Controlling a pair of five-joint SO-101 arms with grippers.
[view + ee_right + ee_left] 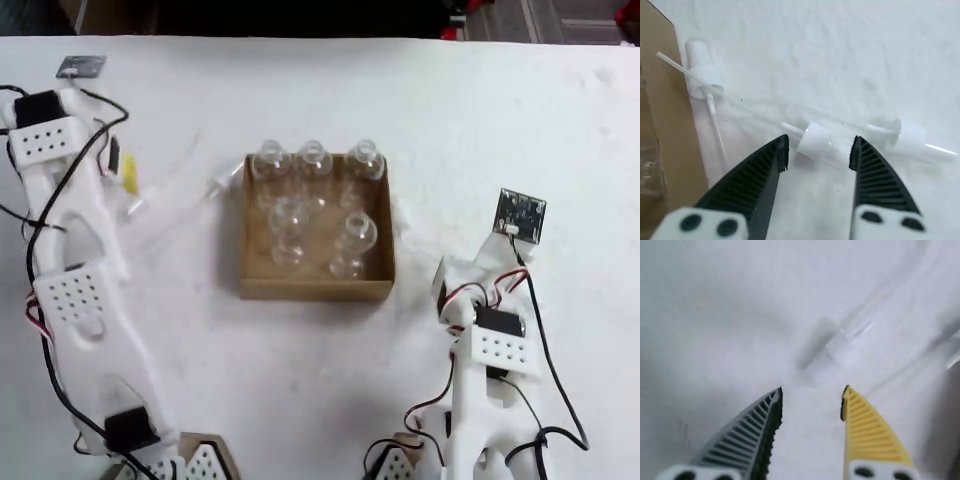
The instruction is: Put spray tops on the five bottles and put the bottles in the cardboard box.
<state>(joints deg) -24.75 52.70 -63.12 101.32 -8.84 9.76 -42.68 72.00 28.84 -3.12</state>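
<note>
My right gripper (820,141) hangs low over the table (850,45) with its two black jaws spread apart and nothing between them. A white spray top (816,140) lies just ahead of the tips, in line with the gap, with a thin clear tube running out from it. A second spray top (910,135) lies just outside one jaw. A third spray top (699,62) sits farther ahead, beside the wall of the cardboard box (665,125). My left gripper (812,390) is also parted and empty, one jaw grey and one yellow. A fourth spray top (842,345), blurred, lies ahead of it toward the yellow side. The five bottles (313,160) stand in the box, and from above their necks look bare. I judge the boxing done and the capping not yet begun, so the step in hand is the first pick-up. Next I would lower the right gripper until the jaws straddle the cap body rather than the tube, then close gently. The neighbouring top is near enough to get nudged, and the tube will need careful aiming into a neck.
</note>
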